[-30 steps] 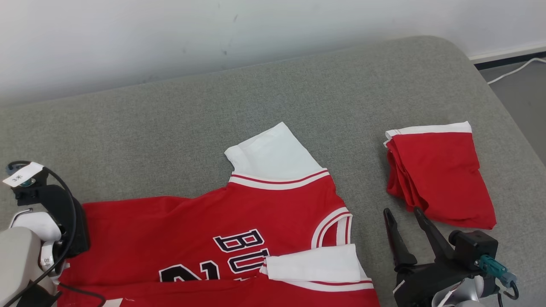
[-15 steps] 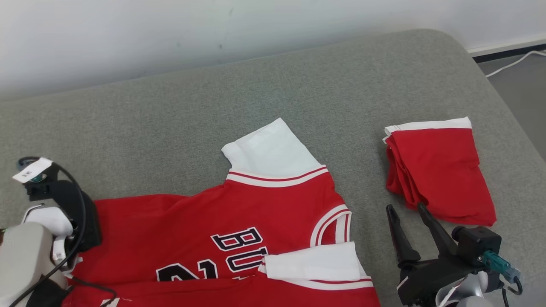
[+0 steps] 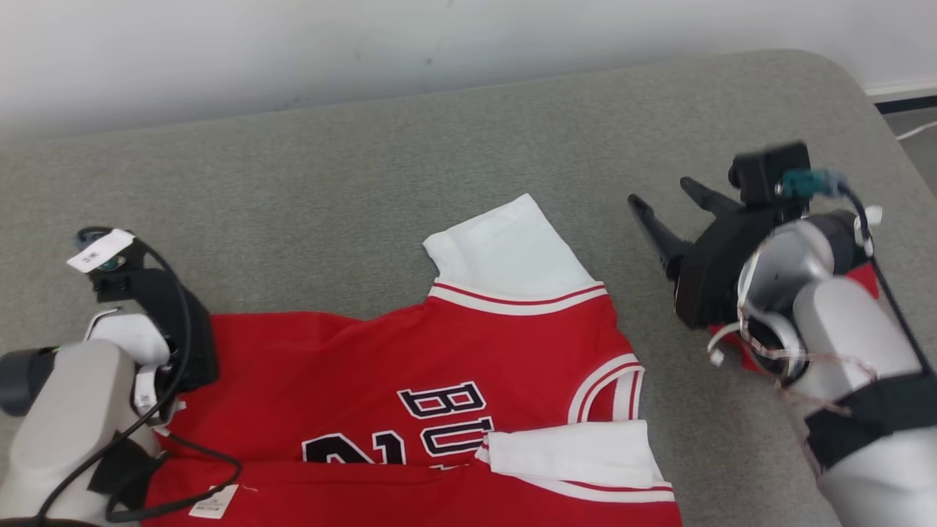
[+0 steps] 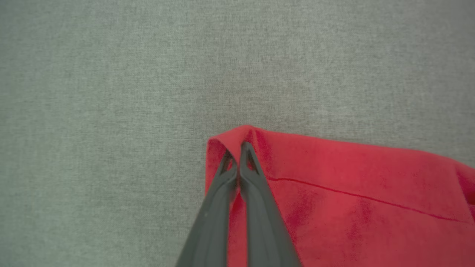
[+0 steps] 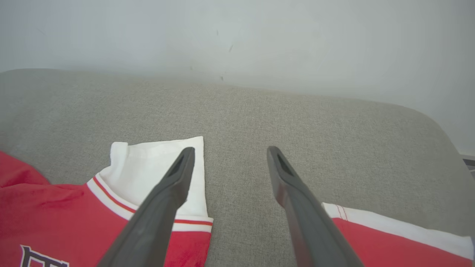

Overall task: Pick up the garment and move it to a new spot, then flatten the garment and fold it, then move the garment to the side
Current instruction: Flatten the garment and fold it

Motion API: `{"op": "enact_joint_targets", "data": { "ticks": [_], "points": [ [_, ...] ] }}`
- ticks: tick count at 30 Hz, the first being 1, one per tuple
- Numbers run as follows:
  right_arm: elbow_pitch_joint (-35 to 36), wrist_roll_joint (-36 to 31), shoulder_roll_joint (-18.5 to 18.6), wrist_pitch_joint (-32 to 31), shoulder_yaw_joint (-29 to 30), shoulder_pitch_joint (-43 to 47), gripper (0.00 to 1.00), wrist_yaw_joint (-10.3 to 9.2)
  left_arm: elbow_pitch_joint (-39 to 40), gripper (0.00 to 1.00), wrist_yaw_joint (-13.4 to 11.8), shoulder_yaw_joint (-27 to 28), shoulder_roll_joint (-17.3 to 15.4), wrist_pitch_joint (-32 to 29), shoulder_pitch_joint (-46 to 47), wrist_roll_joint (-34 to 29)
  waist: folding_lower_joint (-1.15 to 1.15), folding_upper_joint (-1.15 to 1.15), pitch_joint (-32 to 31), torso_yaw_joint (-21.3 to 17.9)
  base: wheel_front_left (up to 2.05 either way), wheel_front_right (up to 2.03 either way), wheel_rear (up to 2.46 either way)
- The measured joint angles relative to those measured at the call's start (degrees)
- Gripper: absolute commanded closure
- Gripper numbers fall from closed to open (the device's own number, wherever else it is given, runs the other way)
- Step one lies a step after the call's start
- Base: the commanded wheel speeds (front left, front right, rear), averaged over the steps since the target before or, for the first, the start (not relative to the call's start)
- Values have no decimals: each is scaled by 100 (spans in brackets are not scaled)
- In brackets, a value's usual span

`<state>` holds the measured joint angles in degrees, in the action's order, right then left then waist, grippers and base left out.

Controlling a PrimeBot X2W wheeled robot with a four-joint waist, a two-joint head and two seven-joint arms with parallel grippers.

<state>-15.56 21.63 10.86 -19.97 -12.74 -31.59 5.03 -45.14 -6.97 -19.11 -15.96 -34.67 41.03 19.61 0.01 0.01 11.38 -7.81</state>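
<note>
The garment (image 3: 381, 366) is a red jersey with white sleeves and dark lettering, lying spread on the grey cushion (image 3: 366, 161). In the left wrist view my left gripper (image 4: 237, 148) is shut on the jersey's red corner (image 4: 226, 139), which puckers up around the fingertips. In the head view that hand sits at the garment's left edge, its fingers hidden under the wrist. My right gripper (image 3: 659, 192) hangs open above the cushion, right of the white sleeve (image 3: 512, 249). The right wrist view has its fingers (image 5: 174, 185) spread wide with nothing between them, the left one over the sleeve (image 5: 156, 163).
A second, folded red piece with white trim (image 5: 389, 244) lies on the cushion's right side, mostly hidden behind my right arm (image 3: 842, 315) in the head view. A pale wall (image 3: 293, 44) runs behind. The cushion's rounded right edge drops to a floor with a white cable (image 3: 915, 132).
My left gripper has closed on the jersey's corner. My right arm has lifted and swung forward, now covering the folded red piece. The head camera has shifted slightly.
</note>
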Motion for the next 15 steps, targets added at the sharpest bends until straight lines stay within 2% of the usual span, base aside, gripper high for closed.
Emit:
{"op": "enact_joint_targets", "data": {
  "ticks": [4,11,15],
  "points": [
    [-810,325,-21,-845,-45,-709,0,48,-57,100,49,-126,224,26,157,-27,0,0,14,182,0,0,0],
    [-1851,559,-65,-1811,-35,-1091,0,54,-114,100,168,-380,579,147,434,-126,0,0,74,646,0,0,0],
    [-2026,587,71,-1979,143,-1316,0,52,-130,100,248,-443,823,201,604,-126,0,0,143,902,0,0,0]
  ]
}}
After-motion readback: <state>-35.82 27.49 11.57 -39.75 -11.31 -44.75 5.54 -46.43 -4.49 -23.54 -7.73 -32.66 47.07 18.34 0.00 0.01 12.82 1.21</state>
